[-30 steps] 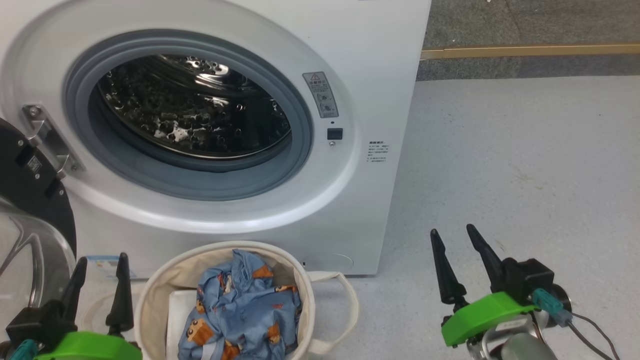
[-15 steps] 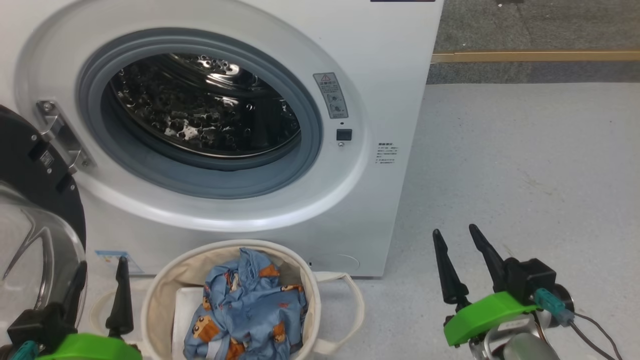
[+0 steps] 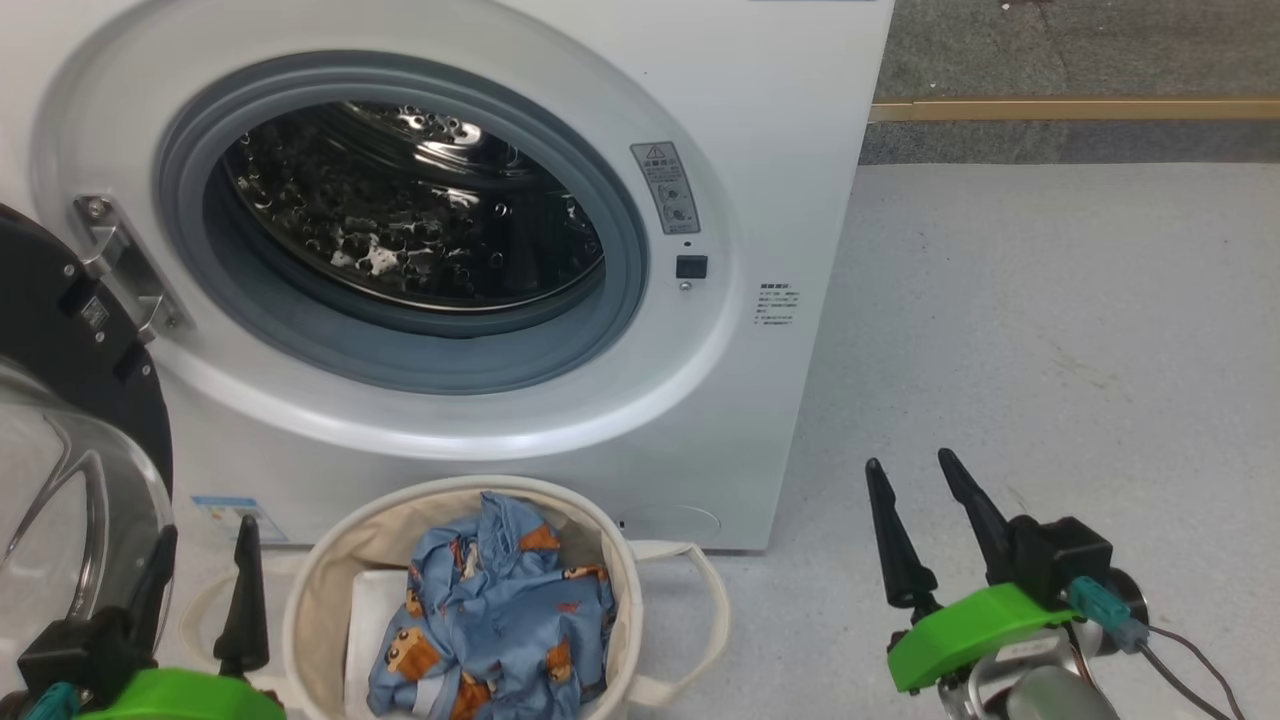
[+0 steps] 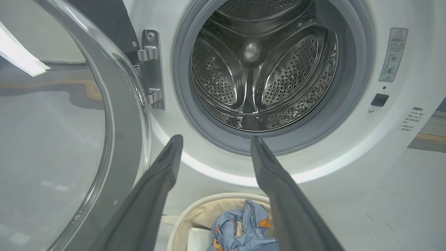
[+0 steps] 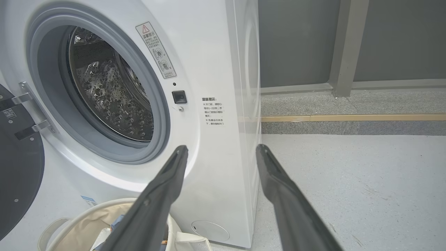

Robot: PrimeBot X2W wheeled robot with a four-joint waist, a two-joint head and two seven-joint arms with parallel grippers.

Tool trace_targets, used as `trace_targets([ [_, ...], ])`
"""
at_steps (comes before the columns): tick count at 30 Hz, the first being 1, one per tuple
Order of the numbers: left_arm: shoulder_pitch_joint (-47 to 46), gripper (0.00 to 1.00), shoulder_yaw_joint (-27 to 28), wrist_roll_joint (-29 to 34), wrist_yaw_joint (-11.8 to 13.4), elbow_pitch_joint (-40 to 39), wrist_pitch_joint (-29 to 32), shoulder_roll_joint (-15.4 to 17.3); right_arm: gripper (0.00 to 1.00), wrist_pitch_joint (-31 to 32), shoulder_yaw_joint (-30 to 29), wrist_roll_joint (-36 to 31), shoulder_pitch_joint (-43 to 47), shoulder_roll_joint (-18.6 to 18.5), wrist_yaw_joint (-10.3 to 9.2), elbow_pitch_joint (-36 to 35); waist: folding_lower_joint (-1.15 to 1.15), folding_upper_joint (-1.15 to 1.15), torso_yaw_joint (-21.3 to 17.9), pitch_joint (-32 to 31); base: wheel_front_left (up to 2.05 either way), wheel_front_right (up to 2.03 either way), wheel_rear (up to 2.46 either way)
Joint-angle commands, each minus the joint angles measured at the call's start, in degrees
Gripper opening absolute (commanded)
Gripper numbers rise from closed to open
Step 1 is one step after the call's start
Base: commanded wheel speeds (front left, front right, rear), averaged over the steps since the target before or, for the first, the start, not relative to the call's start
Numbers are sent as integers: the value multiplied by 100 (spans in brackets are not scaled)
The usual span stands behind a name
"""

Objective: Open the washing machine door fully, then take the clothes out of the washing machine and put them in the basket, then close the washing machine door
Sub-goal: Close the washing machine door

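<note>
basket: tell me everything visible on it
The basket is a round cream tub, canvas by its look, standing upright on the grey floor just in front of the washer, below its opening. Whether it touches the washer can't be told. Soft loop handles hang at both sides. The rim is slightly out of round. Inside lie crumpled blue bear-print clothes, with a white sheet at the left.
</note>
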Motion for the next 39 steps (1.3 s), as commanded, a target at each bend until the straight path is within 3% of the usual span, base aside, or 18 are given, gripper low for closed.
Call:
trace_targets([
  [1,-307,100,238,3,-27,-129,-70,142,100,-71,81,22,-165,17,42,-177,0,0,7,5,0,0,0],
  [16,-357,100,236,-26,-102,-11,-74,95,100,-71,88,29,-145,13,42,-172,0,0,54,14,-33,18,15],
  [39,-308,100,292,121,-140,-69,-76,43,100,-71,94,22,-100,0,42,-169,0,0,115,13,-184,154,30],
])
